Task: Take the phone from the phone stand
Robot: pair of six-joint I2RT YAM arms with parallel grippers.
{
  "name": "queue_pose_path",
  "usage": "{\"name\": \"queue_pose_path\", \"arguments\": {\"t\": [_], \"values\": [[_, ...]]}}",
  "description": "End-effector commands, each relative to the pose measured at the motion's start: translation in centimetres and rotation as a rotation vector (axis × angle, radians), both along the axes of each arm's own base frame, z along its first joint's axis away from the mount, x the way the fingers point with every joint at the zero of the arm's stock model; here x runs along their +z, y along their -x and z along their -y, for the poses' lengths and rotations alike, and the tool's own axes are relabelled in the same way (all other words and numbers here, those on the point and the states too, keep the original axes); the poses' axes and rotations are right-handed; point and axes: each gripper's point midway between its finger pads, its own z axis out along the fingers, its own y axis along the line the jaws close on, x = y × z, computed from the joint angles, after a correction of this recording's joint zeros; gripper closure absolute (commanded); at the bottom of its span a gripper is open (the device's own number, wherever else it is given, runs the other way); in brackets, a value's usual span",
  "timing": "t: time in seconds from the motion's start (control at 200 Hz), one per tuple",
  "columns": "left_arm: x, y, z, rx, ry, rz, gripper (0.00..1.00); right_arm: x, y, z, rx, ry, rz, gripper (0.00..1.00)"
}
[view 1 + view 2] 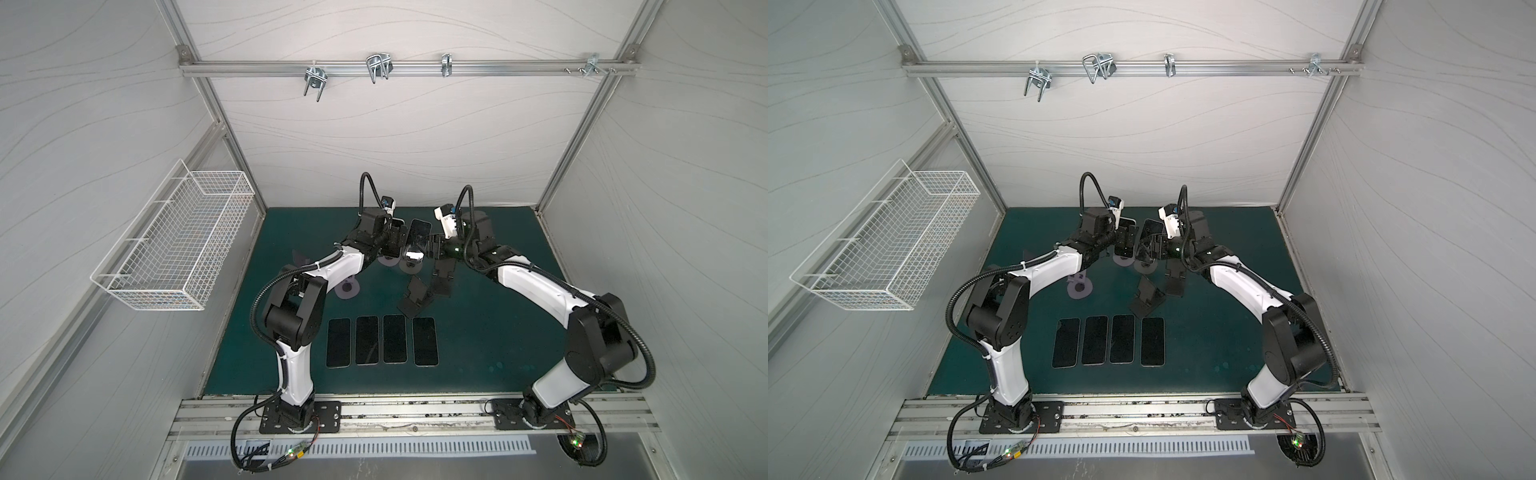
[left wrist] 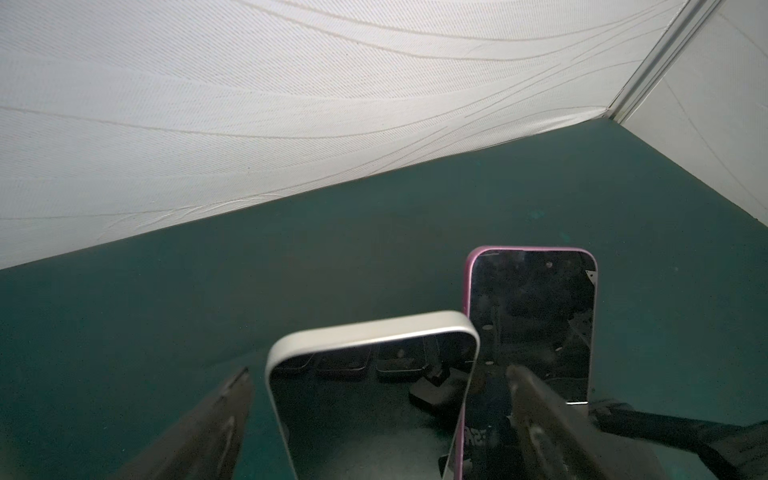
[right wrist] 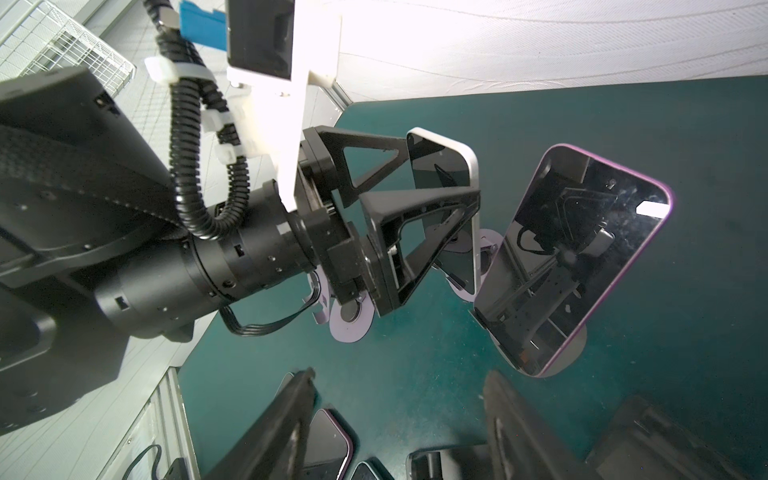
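A silver-edged phone (image 2: pixel 374 395) stands upright on a lilac phone stand (image 3: pixel 465 286) at the back of the green mat. My left gripper (image 2: pixel 382 382) is open, one finger on each side of this phone, with gaps showing; in the right wrist view the left gripper (image 3: pixel 442 166) straddles its upper half. Beside it a purple-edged phone (image 3: pixel 582 257) leans on a second stand with a round grey base (image 3: pixel 569 357). My right gripper (image 3: pixel 399 378) is open and empty, close beside the purple phone (image 1: pixel 417 232). In a top view the silver phone (image 1: pixel 1126 239) shows.
Several dark phones (image 1: pixel 382 340) lie flat in a row at the front of the mat (image 1: pixel 498 332). Black folding stands (image 1: pixel 415 297) lie at mid-mat. An empty lilac stand (image 1: pixel 347 289) is under the left arm. A white wire basket (image 1: pixel 178 241) hangs on the left wall.
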Motion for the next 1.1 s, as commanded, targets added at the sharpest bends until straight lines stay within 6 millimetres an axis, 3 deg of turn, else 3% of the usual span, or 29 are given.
{"name": "queue_pose_path", "arguments": {"t": [0.0, 0.335, 0.575, 1.09], "values": [[1.3, -1.4, 0.2, 0.017, 0.023, 0.039, 0.03, 1.5, 0.2, 0.4, -0.002, -0.015, 0.048, 0.33], [0.6, -1.9, 0.3, 0.021, 0.02, 0.037, 0.04, 1.3, -0.8, 1.3, -0.044, -0.015, 0.026, 0.33], [0.4, -2.1, 0.3, 0.022, 0.001, 0.043, 0.04, 0.2, -1.6, 2.3, -0.09, -0.014, -0.006, 0.33], [-1.3, -2.9, -0.2, 0.065, -0.029, 0.015, 0.08, 0.7, -1.7, 2.9, -0.09, -0.031, -0.007, 0.33]]}}
